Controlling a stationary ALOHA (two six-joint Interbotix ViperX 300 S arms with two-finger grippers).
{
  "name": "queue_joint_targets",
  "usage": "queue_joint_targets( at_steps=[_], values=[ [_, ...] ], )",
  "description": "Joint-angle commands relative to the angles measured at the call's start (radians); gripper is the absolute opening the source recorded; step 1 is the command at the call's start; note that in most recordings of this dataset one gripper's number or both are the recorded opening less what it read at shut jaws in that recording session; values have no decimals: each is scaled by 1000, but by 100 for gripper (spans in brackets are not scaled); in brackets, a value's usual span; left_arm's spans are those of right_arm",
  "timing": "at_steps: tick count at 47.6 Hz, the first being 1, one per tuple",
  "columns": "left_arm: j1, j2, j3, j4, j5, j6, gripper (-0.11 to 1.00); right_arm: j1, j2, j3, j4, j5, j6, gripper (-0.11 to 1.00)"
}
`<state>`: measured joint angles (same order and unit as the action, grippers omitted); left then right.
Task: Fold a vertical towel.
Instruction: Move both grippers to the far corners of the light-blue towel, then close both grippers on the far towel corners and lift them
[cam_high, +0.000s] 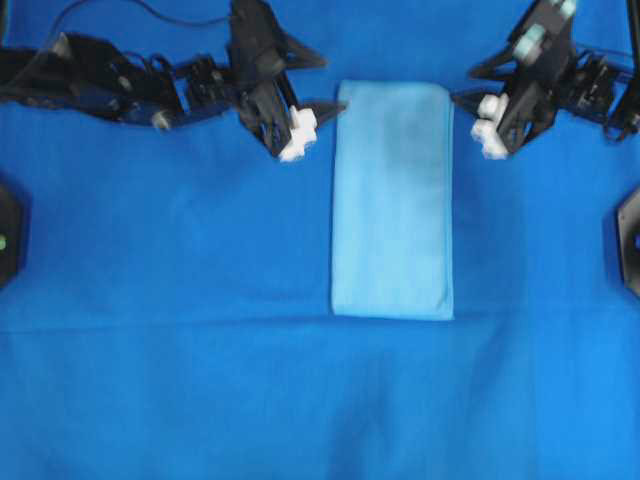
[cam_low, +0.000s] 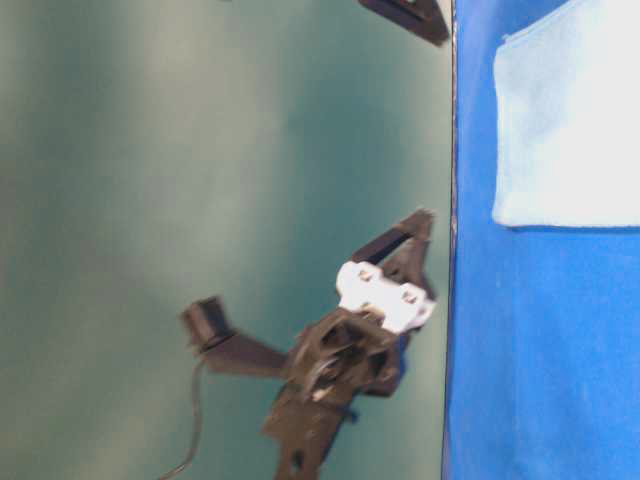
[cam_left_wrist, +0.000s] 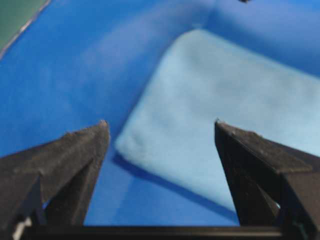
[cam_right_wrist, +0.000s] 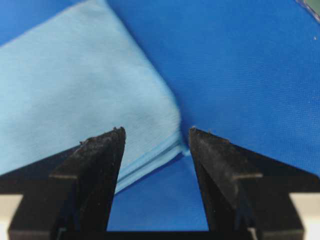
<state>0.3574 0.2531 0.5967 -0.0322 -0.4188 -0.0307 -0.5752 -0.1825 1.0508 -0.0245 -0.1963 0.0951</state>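
So the big dark royal-blue cloth (cam_high: 150, 380) covers the tabletop, with the small sky-blue microfibre towel (cam_high: 392, 200) flat mid-cloth. Left gripper (cam_high: 318, 120) and right gripper (cam_high: 468, 108) flank its far corners, both wide open, probably lining up a grab.

The towel (cam_high: 392, 200) is a pale sky-blue rectangle lying flat, its long sides running from twelve to six o'clock in the overhead view. It sits just above centre of that view, edges straight and corners square. At one corner (cam_right_wrist: 172, 142) stacked layered edges show, so it lies doubled.
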Motion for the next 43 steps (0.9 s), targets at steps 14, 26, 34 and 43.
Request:
queue_joint_targets(
  at_steps=[14,26,34,43],
  values=[
    [46,163,-117,-3,-21,-2,81,-29,169,-58,-8,-67,-3,58],
    [46,213,-146,-2,-12,-2,77,-32,196,-69,-8,-63,-14,56],
    [44,215,-152,-2,15,2,53,-28,196,-64,-14,-60,-18,38],
    [34,216,-158,0,34,11,6,-23,196,-64,-48,-60,-17,2]
  ],
)
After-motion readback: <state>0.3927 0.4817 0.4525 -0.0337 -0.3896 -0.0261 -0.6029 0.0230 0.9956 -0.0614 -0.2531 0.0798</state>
